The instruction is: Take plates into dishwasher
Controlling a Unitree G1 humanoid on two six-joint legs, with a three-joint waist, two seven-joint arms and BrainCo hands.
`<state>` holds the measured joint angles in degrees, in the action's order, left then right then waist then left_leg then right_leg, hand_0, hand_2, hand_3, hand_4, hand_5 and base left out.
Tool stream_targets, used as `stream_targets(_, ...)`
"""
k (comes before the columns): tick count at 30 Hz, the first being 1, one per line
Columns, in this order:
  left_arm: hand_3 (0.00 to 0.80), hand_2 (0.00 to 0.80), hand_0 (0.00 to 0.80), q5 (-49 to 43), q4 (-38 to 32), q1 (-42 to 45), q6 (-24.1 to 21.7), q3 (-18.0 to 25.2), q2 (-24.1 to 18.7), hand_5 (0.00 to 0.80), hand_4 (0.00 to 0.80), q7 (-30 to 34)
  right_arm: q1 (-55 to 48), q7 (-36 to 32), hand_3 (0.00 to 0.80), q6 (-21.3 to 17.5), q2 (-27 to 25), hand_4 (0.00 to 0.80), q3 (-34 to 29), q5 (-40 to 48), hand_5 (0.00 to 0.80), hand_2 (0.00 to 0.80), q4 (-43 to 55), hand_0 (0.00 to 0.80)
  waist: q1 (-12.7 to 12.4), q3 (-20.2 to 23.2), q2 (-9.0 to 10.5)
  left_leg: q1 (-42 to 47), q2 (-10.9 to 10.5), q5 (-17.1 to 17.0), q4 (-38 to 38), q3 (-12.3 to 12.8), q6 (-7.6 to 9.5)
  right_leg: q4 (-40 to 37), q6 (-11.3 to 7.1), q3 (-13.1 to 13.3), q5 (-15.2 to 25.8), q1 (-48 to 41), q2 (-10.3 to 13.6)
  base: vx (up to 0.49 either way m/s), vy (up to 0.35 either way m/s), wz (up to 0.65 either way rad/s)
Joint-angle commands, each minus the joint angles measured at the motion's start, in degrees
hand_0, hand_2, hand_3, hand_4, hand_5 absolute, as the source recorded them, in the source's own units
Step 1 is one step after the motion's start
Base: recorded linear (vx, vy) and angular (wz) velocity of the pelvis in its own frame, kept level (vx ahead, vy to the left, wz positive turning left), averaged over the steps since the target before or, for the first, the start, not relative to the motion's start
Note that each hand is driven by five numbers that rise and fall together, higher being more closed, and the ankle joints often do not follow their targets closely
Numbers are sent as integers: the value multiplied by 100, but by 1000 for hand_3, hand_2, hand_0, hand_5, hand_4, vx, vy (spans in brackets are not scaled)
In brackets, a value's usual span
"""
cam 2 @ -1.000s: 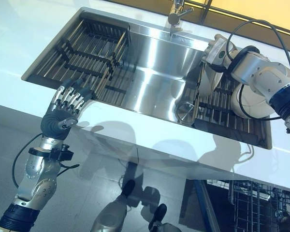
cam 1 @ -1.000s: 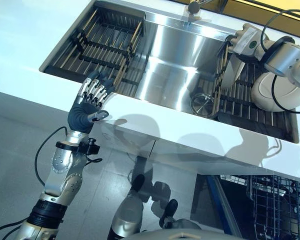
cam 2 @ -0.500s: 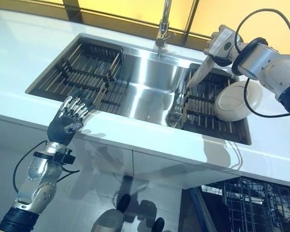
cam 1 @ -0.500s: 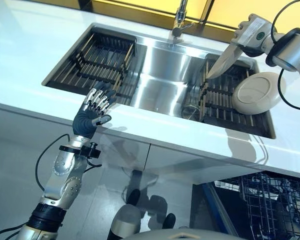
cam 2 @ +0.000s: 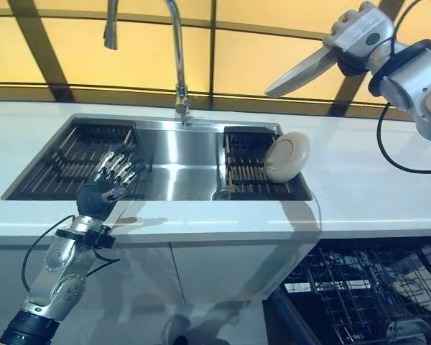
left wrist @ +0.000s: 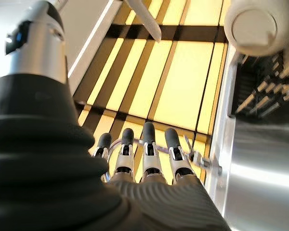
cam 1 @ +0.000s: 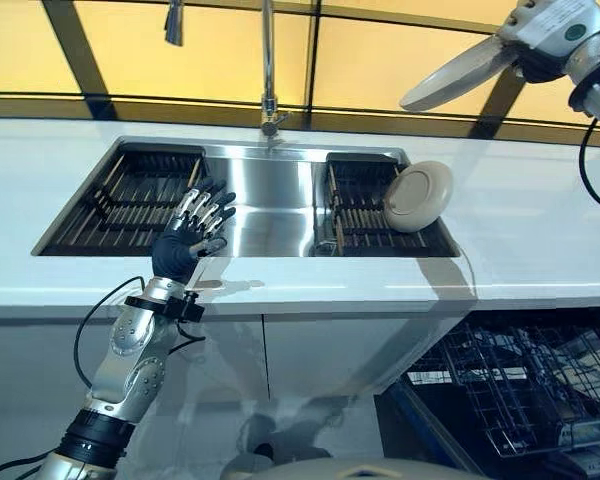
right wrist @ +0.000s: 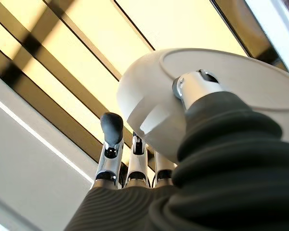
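My right hand (cam 1: 548,24) is raised high at the top right, shut on a white plate (cam 1: 456,78) that tilts out to its left. In the right wrist view the thumb (right wrist: 194,86) presses on the plate's (right wrist: 149,96) underside while the fingers (right wrist: 111,131) lie behind it. A second white plate (cam 1: 417,196) leans on edge in the dark rack (cam 1: 360,210) in the sink's right half. My left hand (cam 1: 188,243) hovers open and holding nothing over the counter's front edge by the sink's left half, its fingers (left wrist: 145,144) straight.
The steel sink (cam 1: 265,205) holds another dark rack (cam 1: 120,200) on its left, with a tall faucet (cam 1: 268,60) behind. An open dishwasher's wire basket (cam 1: 510,390) juts out below the white counter (cam 1: 540,240) at the lower right.
The camera has tilted up, so the whole picture shifted. My right hand has lifted its plate out of the right rack to high above the counter. The left hand stays by the sink's front.
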<state>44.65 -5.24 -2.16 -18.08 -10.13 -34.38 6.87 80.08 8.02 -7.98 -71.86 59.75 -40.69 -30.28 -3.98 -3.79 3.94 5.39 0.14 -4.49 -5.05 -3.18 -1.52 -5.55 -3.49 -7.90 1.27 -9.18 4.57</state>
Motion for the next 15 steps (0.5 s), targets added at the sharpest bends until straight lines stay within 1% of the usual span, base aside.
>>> stream_targets(1, 0, 0, 0, 167, 15, -191, -229, 36, -38, 0, 0, 67, 291, 105, 800, 432, -576, 800, -228, 497, 800, 800, -70, 800, -22, 204, 100, 377, -314, 762, 5, 278, 437, 55, 34, -57, -38, -38, -314, 25, 2, -20)
stream_targets(3, 0, 0, 0, 142, 53, -224, -238, 2, -11, 0, 0, 61, 94, 79, 800, 407, -655, 800, -420, 607, 800, 800, -61, 800, 41, 215, 96, 405, -300, 790, 5, 343, 441, 55, 25, 27, -24, -31, -326, 26, 0, -24)
stream_targets(8, 0, 0, 0, 95, 78, -266, -224, -40, 58, 0, 0, 17, -385, -29, 800, 482, -850, 800, -859, 996, 800, 800, -1, 800, 196, 229, 86, 461, -262, 848, 5, 507, 451, 55, 15, 201, 2, -11, -348, 20, 0, -25)
stream_targets(11, 0, 0, 0, 67, 104, -263, -217, 0, 123, 0, 0, -68, -836, -179, 800, 564, -975, 800, -1297, 1248, 800, 800, 59, 800, 295, 242, 84, 481, -245, 875, 5, 582, 453, 55, 6, 312, 15, 11, -371, 22, 6, -18)
stream_targets(14, 0, 0, 0, 54, 151, -265, -220, 59, 202, 0, 0, -75, -1295, -273, 800, 548, -1085, 800, -1755, 1429, 800, 800, 98, 800, 376, 252, 96, 488, -221, 879, 5, 666, 448, 55, -3, 390, 38, 39, -382, 20, 10, -18)
stream_targets(15, 0, 0, 0, 21, 135, -241, -185, 105, 253, 0, 0, -85, -1532, -341, 800, 583, -1164, 800, -1980, 1485, 800, 800, 227, 800, 443, 258, 82, 485, -210, 875, 5, 700, 445, 55, -7, 436, 50, 61, -391, 15, 10, -21)
